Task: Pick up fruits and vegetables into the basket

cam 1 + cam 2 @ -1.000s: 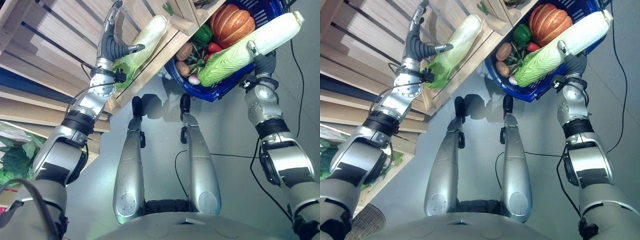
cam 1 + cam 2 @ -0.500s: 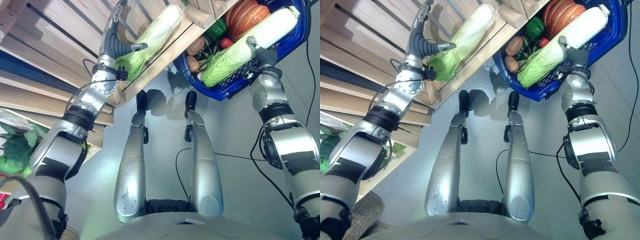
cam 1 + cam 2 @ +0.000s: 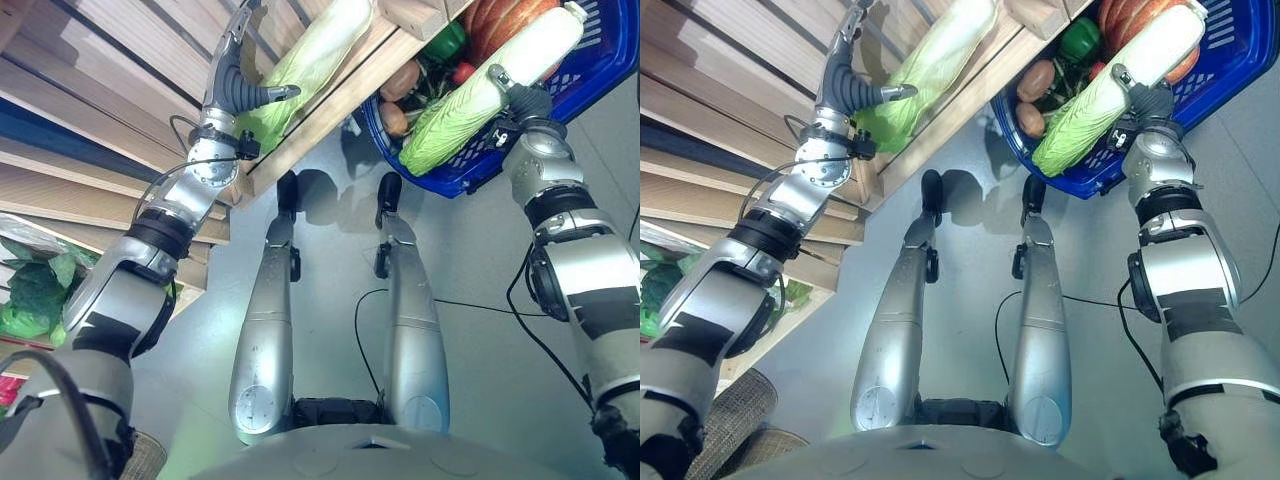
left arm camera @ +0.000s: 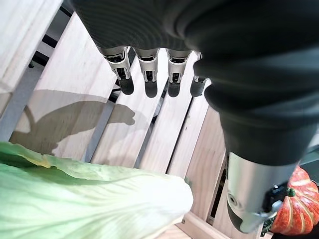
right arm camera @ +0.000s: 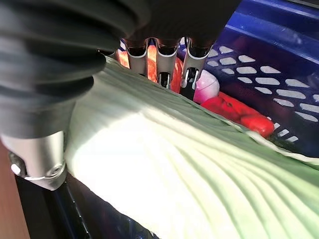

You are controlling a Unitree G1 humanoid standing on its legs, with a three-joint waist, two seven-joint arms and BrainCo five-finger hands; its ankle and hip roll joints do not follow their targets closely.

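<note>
A pale green napa cabbage [image 3: 320,40] lies in a slatted wooden crate [image 3: 130,60]. My left hand [image 3: 232,85] is open beside it, fingers [image 4: 145,74] straight across the slats and thumb stretched over the leafy end [image 4: 75,199]. A second napa cabbage [image 3: 480,95] lies across the blue basket [image 3: 500,165]. My right hand [image 3: 527,103] is half open around it, fingers [image 5: 159,64] over its top and thumb under it [image 5: 189,169]. In the basket are an orange pumpkin [image 3: 500,15], a green pepper [image 3: 447,42], potatoes [image 3: 403,80] and a red pepper [image 5: 239,114].
More wooden crates [image 3: 60,190] stack up along the left side. Leafy greens [image 3: 30,300] lie in a lower crate at the left edge. A woven mat [image 3: 730,420] shows at the bottom left. Grey floor [image 3: 470,260] lies below the basket.
The whole picture has shifted, so the camera moved. Both hands keep their places against the crate cabbage and the basket cabbage.
</note>
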